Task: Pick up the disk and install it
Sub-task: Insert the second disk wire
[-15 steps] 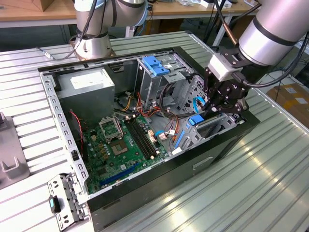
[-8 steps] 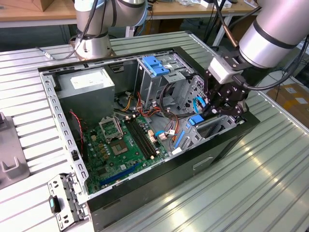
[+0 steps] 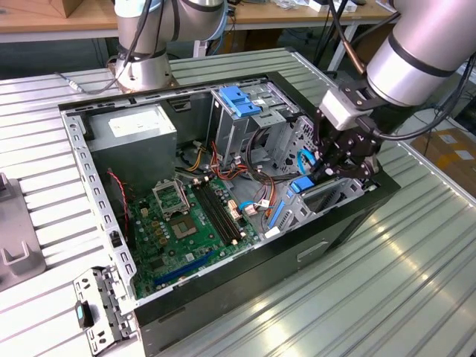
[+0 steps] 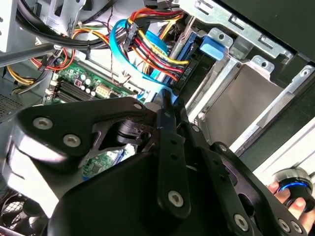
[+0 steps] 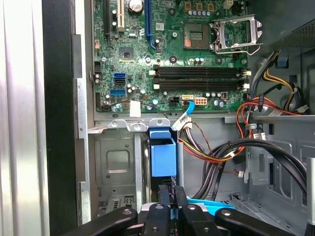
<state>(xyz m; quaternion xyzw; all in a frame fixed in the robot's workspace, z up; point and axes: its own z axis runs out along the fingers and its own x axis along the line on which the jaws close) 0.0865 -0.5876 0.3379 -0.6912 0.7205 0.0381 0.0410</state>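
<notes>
**Gripper low in the drive bay corner of the open computer case**

In the exterior view the gripper [image 3: 332, 165] hangs inside the open computer case [image 3: 223, 312], at its right end, just above the drive bay [image 3: 327, 195]. A bright-blue latch [image 3: 301, 185] sits just left of the gripper, and the green motherboard [image 3: 186, 223] lies further left on the floor of the case. A second blue plastic part [image 3: 239, 100] sits on top of the metal cage at the far side.

In the first wrist view the two black fingers [image 5: 176, 204] stand very close together, with a thin dark edge between them. This edge may be the disk [image 5: 209, 203], because a light-blue strip of plastic shows just beside the fingertips, but I cannot tell if the fingers really pinch it. The blue latch [image 5: 163, 155] is just beyond the fingertips.

In the second wrist view a bundle of coloured cables [image 4: 152, 49] runs near the gripper [image 4: 167, 105], and the bay beside it shows a bare metal floor [image 4: 236, 105].
</notes>
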